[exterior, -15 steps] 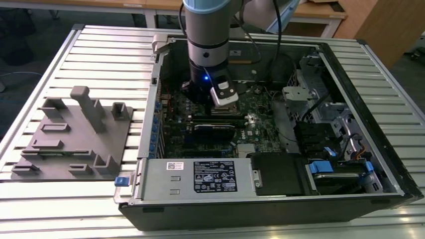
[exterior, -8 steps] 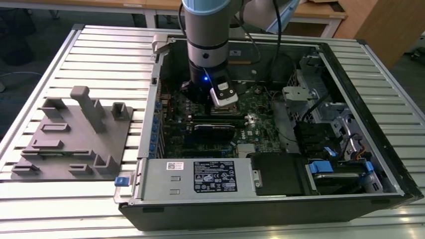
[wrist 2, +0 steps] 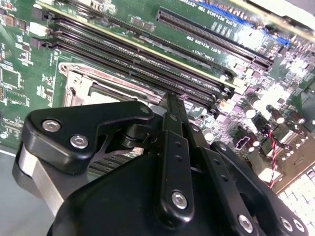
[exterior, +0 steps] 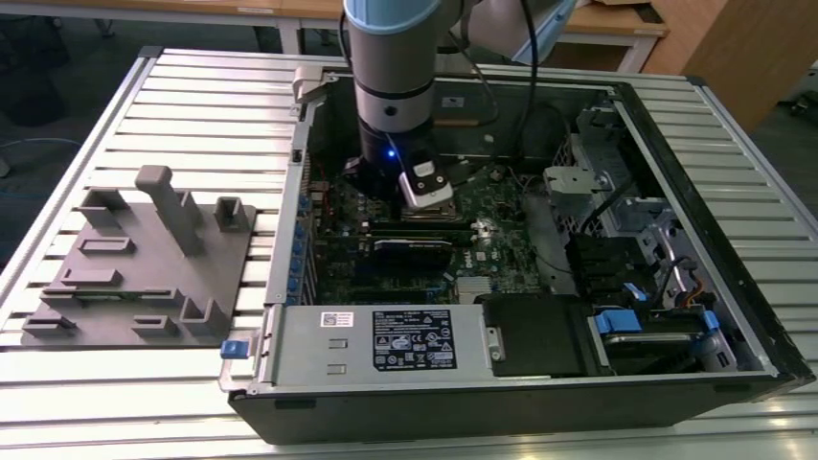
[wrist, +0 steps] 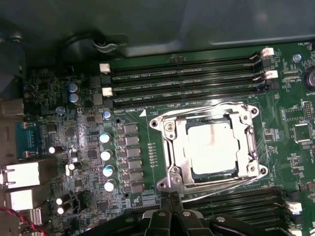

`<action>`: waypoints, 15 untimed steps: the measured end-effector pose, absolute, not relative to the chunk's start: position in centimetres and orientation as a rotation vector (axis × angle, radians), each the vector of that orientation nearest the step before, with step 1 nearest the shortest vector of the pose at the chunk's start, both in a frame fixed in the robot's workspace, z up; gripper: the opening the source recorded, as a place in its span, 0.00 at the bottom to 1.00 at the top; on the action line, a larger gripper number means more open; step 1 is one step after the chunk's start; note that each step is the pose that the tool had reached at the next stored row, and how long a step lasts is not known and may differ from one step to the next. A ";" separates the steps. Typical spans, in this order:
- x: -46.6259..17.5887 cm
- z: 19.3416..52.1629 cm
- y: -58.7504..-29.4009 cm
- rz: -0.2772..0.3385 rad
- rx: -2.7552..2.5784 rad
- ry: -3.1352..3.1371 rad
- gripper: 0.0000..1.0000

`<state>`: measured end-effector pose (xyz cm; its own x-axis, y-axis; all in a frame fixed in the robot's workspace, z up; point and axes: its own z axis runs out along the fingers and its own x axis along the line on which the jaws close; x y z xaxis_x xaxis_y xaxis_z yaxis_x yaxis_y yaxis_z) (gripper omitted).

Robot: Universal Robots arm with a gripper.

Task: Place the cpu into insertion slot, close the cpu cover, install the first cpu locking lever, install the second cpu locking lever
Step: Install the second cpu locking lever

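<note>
First wrist view: the tool (wrist: 170, 197) has its black fingers drawn together to a narrow tip, with nothing visible between them, just beside the socket's edge. The cpu (wrist: 212, 146) lies in the insertion slot (wrist: 173, 169), the cpu cover (wrist: 248, 145) down around it, amid the green motherboard (wrist: 74, 147) with its memory slots (wrist: 187, 78).

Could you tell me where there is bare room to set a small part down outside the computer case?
The slatted table is bare beyond the grey fixture block and in front of it. Inside the computer case, the arm and drive bays crowd everything.
</note>
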<state>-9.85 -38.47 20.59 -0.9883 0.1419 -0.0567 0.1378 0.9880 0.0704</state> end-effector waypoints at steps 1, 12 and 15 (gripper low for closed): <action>-9.9 20.6 -38.5 0.111 0.217 3.071 0.10; -9.9 20.2 -38.5 0.133 0.217 3.071 0.10; -9.9 20.1 -38.5 0.145 0.218 3.071 0.10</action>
<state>-9.94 -38.49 20.14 -0.9883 0.1434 -0.0527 0.1377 0.9856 0.0981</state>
